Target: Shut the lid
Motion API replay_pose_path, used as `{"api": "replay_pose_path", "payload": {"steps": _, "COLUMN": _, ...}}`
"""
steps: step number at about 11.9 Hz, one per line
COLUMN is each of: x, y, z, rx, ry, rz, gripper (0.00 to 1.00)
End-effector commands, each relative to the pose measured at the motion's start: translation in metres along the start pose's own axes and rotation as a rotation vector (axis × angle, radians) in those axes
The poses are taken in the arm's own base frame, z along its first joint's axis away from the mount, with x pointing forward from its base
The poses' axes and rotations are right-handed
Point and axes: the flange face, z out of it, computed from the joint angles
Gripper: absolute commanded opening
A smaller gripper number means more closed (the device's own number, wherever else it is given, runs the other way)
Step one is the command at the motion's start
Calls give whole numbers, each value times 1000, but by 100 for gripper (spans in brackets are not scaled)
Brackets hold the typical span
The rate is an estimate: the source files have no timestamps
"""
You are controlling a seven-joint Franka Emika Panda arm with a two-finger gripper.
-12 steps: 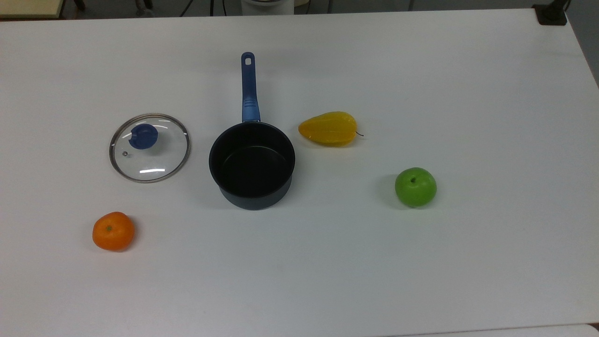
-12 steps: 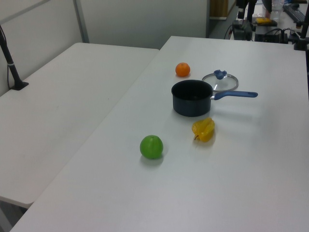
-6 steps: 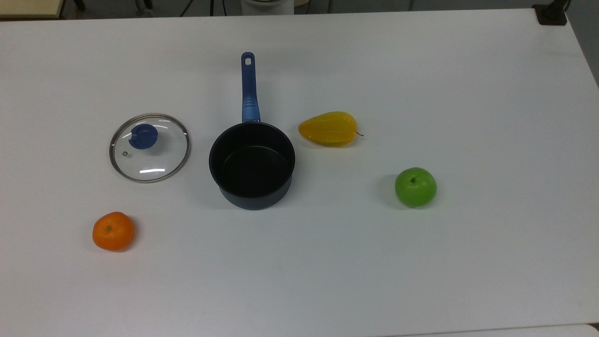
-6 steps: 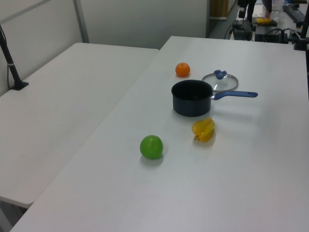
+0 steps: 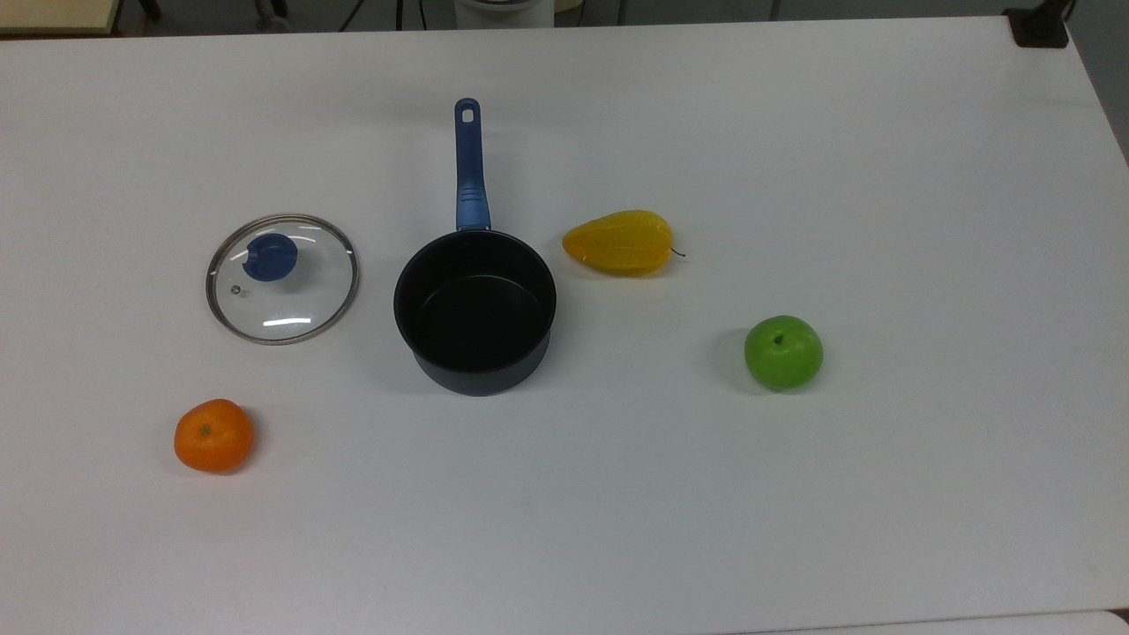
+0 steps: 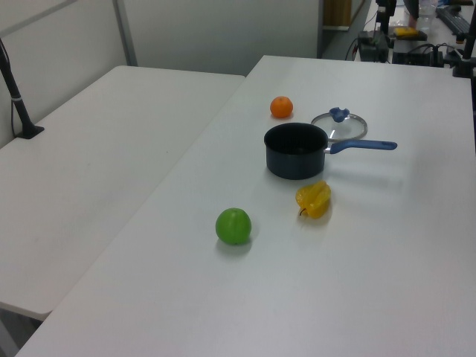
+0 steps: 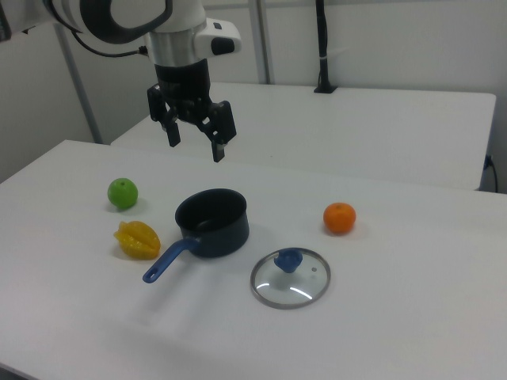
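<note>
The round glass lid [image 5: 282, 278] with a metal rim and a blue knob lies flat on the white table, to the top view's left of the dark saucepan [image 5: 474, 309]. The saucepan is uncovered, with nothing inside, and its blue handle points to the top view's upper edge. I also see the lid [image 6: 339, 124] behind the saucepan [image 6: 296, 150] in the left view, and the lid [image 7: 290, 276] in front of the saucepan [image 7: 211, 222] in the right view. My gripper [image 7: 195, 142] hangs open high above the table, up behind the saucepan in the right view, holding nothing.
An orange [image 5: 213, 435] lies near the lid. A yellow starfruit-like toy [image 5: 620, 242] and a green apple [image 5: 782, 352] lie on the saucepan's other side. A second white table [image 6: 89, 163] adjoins in the left view. A black post [image 7: 321, 47] stands on the far table.
</note>
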Motion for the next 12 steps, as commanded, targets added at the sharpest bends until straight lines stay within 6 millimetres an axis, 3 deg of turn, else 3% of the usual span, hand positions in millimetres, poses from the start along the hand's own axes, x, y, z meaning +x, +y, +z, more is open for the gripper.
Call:
{"api": "replay_pose_path", "payload": {"steps": 1, "x": 1, "y": 45, "z": 5, "rx": -1, "ry": 30, "rz": -24, "gripper": 100}}
{"api": "replay_pose_path", "payload": {"steps": 4, "x": 20, "y": 100, "z": 42, "rx": -49, "ry": 55, "rz": 43, "gripper": 100}}
{"api": "replay_pose_path", "payload": {"steps": 6, "x": 27, "y": 121, "z": 65, "rx": -49, "ry": 43, "rz": 35, "gripper": 100}}
{"api": "replay_pose_path", "payload": {"steps": 7, "x": 26, "y": 130, "z": 71, "rx": -54, "ry": 33, "rz": 40, "gripper": 100}}
{"api": "replay_pose_path", "payload": {"steps": 10, "x": 39, "y": 145, "z": 118, "rx": -84, "ry": 26, "rz": 30, "gripper": 100}}
{"api": "replay_pose_path", "payload": {"steps": 12, "x": 60, "y": 145, "z": 171, "rx": -119, "ry": 6, "rz": 14, "gripper": 100}}
